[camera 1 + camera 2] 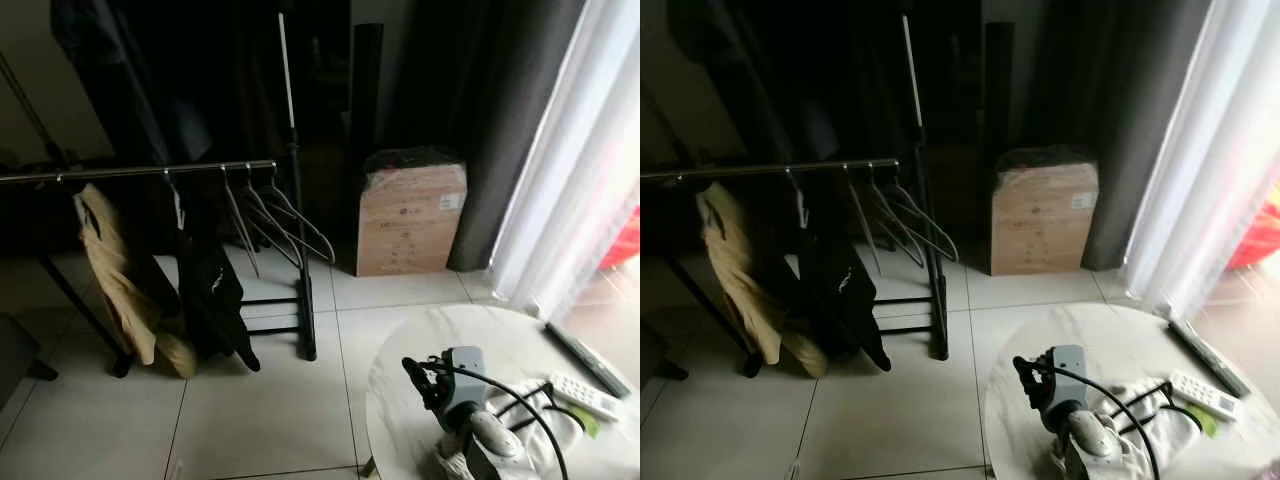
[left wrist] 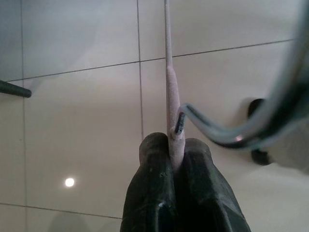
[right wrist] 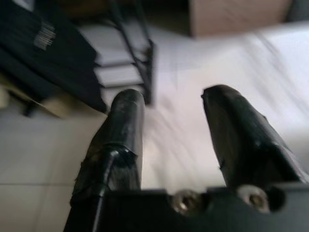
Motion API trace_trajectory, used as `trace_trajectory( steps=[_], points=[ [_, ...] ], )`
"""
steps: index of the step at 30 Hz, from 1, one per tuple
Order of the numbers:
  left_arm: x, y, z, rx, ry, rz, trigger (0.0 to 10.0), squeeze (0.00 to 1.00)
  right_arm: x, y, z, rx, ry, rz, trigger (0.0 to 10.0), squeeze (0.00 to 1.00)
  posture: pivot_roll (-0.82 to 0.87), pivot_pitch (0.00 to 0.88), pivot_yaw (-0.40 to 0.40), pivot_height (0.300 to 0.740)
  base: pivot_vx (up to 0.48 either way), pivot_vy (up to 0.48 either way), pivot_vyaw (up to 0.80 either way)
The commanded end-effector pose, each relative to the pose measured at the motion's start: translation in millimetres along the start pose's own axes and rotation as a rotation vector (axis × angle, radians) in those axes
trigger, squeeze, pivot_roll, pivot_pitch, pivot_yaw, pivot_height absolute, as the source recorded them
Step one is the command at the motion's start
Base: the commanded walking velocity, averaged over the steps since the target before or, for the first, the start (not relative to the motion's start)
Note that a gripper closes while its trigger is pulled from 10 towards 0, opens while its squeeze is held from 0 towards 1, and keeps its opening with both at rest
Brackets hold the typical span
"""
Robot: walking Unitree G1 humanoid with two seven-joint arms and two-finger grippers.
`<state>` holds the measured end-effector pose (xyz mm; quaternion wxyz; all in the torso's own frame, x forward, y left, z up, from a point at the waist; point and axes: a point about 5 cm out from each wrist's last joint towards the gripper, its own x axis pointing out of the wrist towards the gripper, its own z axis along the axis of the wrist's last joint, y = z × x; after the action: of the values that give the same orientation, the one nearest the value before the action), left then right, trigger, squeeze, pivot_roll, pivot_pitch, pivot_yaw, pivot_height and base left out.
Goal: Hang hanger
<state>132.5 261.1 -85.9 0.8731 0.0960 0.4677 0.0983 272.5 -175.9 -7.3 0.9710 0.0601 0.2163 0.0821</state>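
Observation:
In the left wrist view my left gripper (image 2: 175, 142) is shut on a thin pinkish hanger (image 2: 169, 87), whose wire runs out over the tiled floor; a grey curved hook (image 2: 217, 133) meets it just past the fingertips. A dark clothes rack with a silver rail (image 1: 140, 172) stands ahead on the left. It carries a tan garment (image 1: 125, 290), a black garment (image 1: 210, 290) and several empty hangers (image 1: 285, 215) near its right end. My right gripper (image 3: 171, 96) is open above the marble table, with the rack's foot (image 3: 145, 53) beyond it.
A cardboard box (image 1: 410, 218) stands against the dark curtain (image 1: 520, 130) right of the rack. A round marble table (image 1: 400, 360) at front right holds a cloth and a white remote (image 1: 585, 395). Pale floor tiles lie before the rack.

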Motion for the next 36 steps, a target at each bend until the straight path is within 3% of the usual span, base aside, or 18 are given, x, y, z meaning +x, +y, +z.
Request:
trace_trajectory(
  steps=[1, 14, 25, 26, 27, 28, 30, 33, 36],
  points=[
    [-0.9, -0.9, -3, -0.015, 0.0, 0.006, 10.0, 0.0, -2.0, -3.2, -6, 0.016, 0.026, -0.024, 10.0, 0.0, 0.01, 0.0, 0.026, 0.74, 0.0, 0.262, 0.0],
    [-0.8, -2.8, -2, -0.017, -0.007, -0.004, 10.0, 0.0, -6.7, -9.7, -25, 0.04, 0.111, -0.092, 10.0, 0.0, 0.01, 0.0, 0.024, 0.74, 0.0, 0.374, 0.0],
    [-1.0, -4.4, 5, -0.023, -0.076, -0.013, 10.0, 0.0, -9.9, -9.7, -41, 0.076, 0.206, -0.142, 10.0, 0.0, 0.01, 0.0, 0.029, 0.74, 0.0, 0.386, 0.0],
    [2.2, -5.5, 22, 0.009, -0.135, 0.002, 10.0, 0.0, -11.2, -9.8, -44, 0.088, 0.221, -0.15, 10.0, 0.0, 0.01, 0.0, 0.03, 0.74, 0.0, 0.386, 0.0],
    [6.4, -9.5, 74, 0.044, -0.314, 0.006, 10.0, 0.0, -14.0, -10.1, -50, 0.098, 0.25, -0.164, 10.0, 0.0, 0.01, 0.0, 0.03, 0.74, 0.0, 0.274, 0.0],
    [6.0, -10.6, 90, 0.042, -0.374, 0.004, 10.0, 0.0, -15.1, -10.0, -52, 0.102, 0.258, -0.166, 10.0, 0.0, 0.01, 0.0, 0.03, 0.74, 0.0, 0.274, 0.0],
    [3.0, -7.2, 110, 0.033, -0.467, 0.005, 10.0, 0.0, -20.6, -9.2, -63, 0.104, 0.309, -0.173, 10.0, 0.0, 0.01, 0.0, 0.03, 0.74, 0.0, 0.326, 0.0],
    [1.8, -4.4, 115, 0.039, -0.495, 0.01, 10.0, 0.0, -23.4, -8.6, -69, 0.102, 0.335, -0.178, 10.0, 0.0, 0.02, 0.0, 0.029, 0.74, 0.0, 0.178, 0.0],
    [-6.2, -0.8, 134, 0.021, -0.618, 0.011, 10.0, 0.0, -33.3, -8.8, -85, 0.103, 0.412, -0.206, 10.0, 0.0, 0.03, 0.0, 0.028, 0.74, 0.0, 0.0, 0.0]
  ],
)
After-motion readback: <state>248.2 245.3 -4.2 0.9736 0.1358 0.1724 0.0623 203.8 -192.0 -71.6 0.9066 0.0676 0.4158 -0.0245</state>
